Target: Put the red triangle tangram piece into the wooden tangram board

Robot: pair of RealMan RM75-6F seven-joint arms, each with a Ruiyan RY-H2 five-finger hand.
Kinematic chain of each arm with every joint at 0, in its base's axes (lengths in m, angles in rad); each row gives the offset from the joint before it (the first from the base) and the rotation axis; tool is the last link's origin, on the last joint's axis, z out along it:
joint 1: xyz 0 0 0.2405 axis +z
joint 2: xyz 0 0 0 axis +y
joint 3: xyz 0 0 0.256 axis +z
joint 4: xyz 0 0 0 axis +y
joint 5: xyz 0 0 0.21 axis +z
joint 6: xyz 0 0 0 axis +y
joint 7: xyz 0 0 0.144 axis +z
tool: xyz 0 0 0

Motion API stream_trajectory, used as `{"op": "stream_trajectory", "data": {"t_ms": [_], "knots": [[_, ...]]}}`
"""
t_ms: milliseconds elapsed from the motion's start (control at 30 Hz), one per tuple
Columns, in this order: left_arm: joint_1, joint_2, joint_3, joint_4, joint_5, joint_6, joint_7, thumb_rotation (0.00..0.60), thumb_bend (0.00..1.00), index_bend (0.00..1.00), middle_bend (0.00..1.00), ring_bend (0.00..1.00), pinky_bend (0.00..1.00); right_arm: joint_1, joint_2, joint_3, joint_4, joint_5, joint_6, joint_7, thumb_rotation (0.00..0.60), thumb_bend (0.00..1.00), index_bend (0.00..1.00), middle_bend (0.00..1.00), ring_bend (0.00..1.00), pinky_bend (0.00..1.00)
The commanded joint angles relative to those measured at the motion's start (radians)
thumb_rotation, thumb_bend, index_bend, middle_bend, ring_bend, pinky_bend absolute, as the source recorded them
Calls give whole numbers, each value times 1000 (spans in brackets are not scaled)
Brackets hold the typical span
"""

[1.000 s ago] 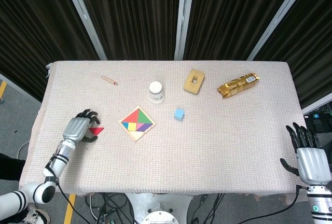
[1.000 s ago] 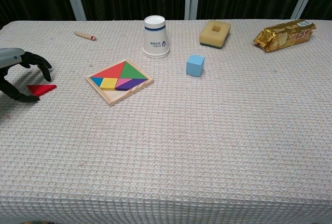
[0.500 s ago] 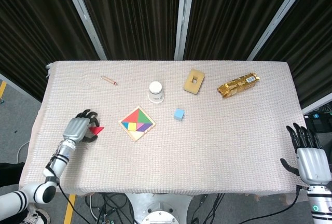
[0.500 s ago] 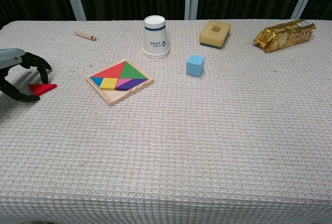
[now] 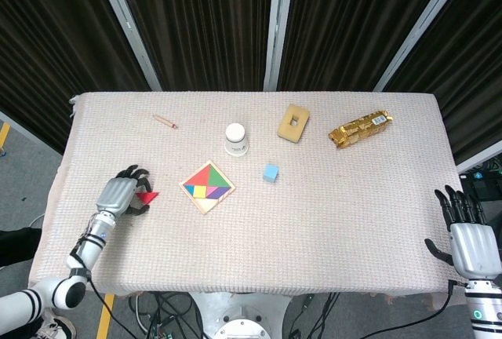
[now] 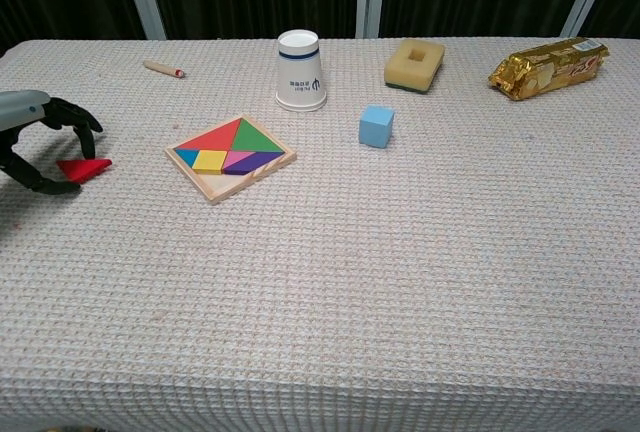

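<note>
In the head view the board [image 5: 207, 187] holds coloured pieces, the left hand [image 5: 119, 195] curls over the red triangle [image 5: 146, 196] left of it, the right hand [image 5: 469, 238] spread empty; in the chest view the upturned cup [image 6: 300, 71] bears a small blue mark, unreadable.

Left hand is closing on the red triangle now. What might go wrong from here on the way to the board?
The left hand has only a fingertip hold on the red triangle, a thin flat piece, so it may slip out on lifting. The wooden tangram board already looks nearly full, so seating the piece could displace the others.
</note>
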Motion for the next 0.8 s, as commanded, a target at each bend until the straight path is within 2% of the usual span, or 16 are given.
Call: {"op": "stream_trajectory", "data": {"t_ms": [33,367,800], "knots": [[-2,10,-3,-24,14,15,6,600,284,492,171,25,158,0,1,0,-1,2,-2,-1,600,106,0,0,0,0],[-46,8,-27,-144,-13,3,89,600,283,498,177,25,163,6,-4,2,2,3,-9,-1,600,106,0,0,0,0],[-140,-140,-64,-153,-116,-9,257,600,282,524,183,25,162,8,-2,6,25,8,-11,27,600,105,0,0,0,0]]}}
